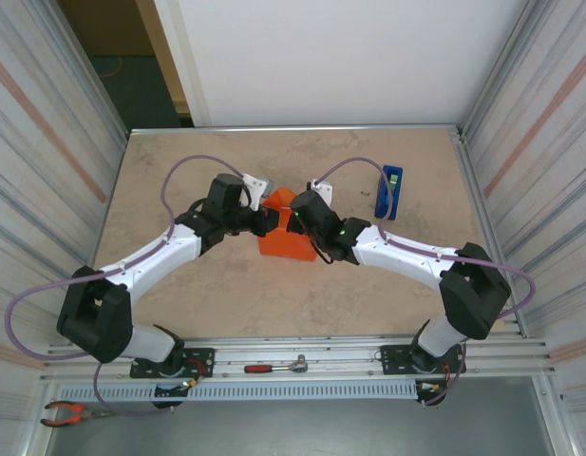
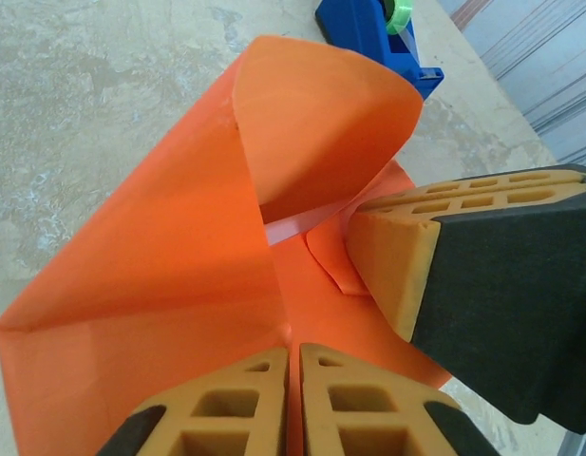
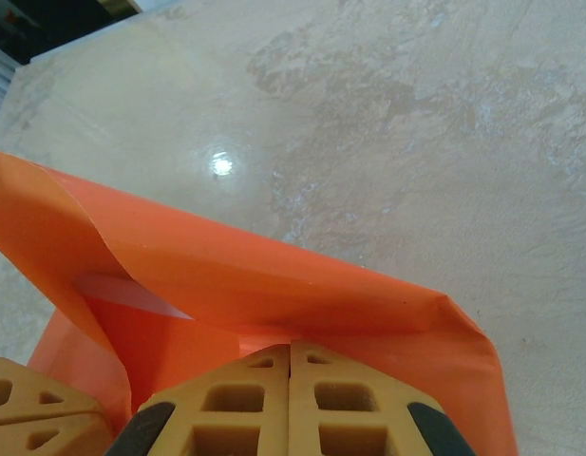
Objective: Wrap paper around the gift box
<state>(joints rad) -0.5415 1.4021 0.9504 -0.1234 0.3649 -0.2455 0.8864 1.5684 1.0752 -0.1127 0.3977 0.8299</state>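
Robot lab booth, table (image 1: 226, 294) walled by metal panels (image 1: 46, 133), wrench (image 1: 276, 366) laid at 6 o'clock, pliers (image 1: 69, 411) at 7 o'clock

paper (image 1: 285, 242) on table (image 1: 226, 285) centre | left claw (image 2: 289, 359) left, right claw (image 3: 290, 353) right | tape dispenser (image 1: 389, 190) behind-right

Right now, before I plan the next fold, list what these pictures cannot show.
1. The gift box: the paper covers it from above; a pale sliver in the left wrist view may be its edge.
2. Whether the shut left gripper or right gripper pinches paper: in the wrist views their closed fingers hide the contact.
3. The tape dispenser: cut off by the left wrist view's top edge.
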